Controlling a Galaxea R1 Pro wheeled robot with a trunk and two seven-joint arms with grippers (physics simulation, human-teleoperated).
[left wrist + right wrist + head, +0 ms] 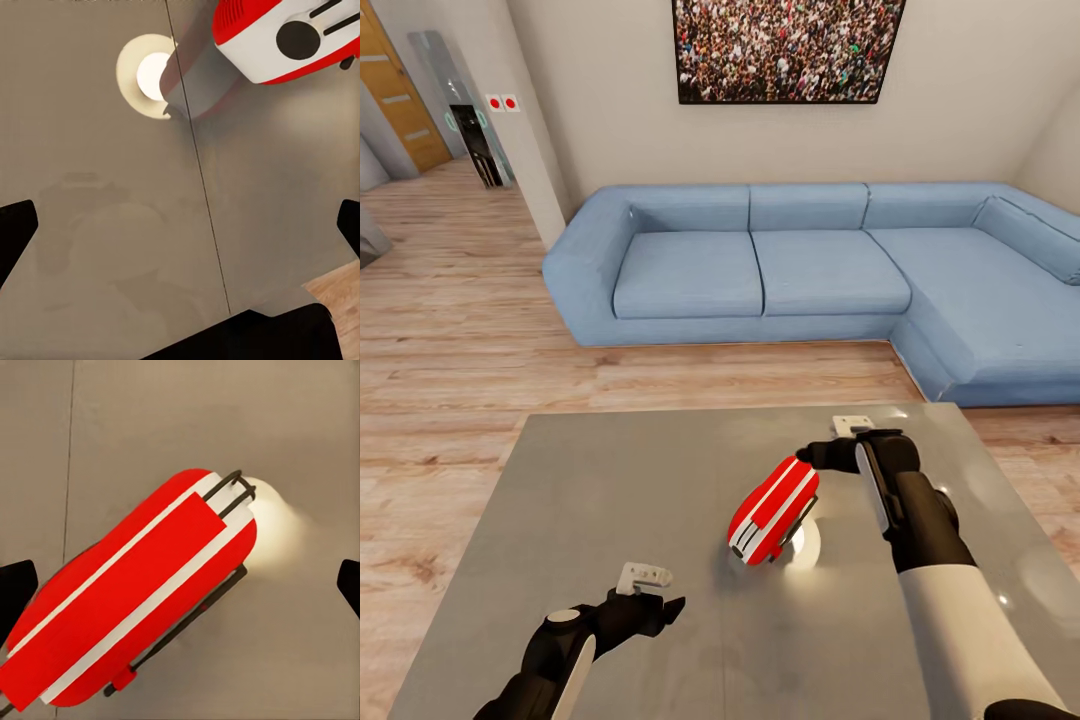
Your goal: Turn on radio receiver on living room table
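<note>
The red radio receiver [773,510] with its white-grey band lies slanted on the glossy grey table [610,500], right of the middle. In the right wrist view the radio receiver [135,600] stretches diagonally, its thin wire handle [187,619] along one side. My right gripper [818,457] hovers just over its far end, open, with its fingertips [15,592] wide apart on either side. My left gripper [660,605] is open low over the table's near part, left of the radio. The left wrist view catches the radio's face [285,37] with the round dial [298,39].
A blue L-shaped sofa [810,270] runs behind the table and along the right. A crowd photo [790,45] hangs on the beige wall. Light wood floor [450,330] surrounds the table, and a hallway with a door [400,90] opens at far left. A lamp's reflection [154,75] glows on the tabletop.
</note>
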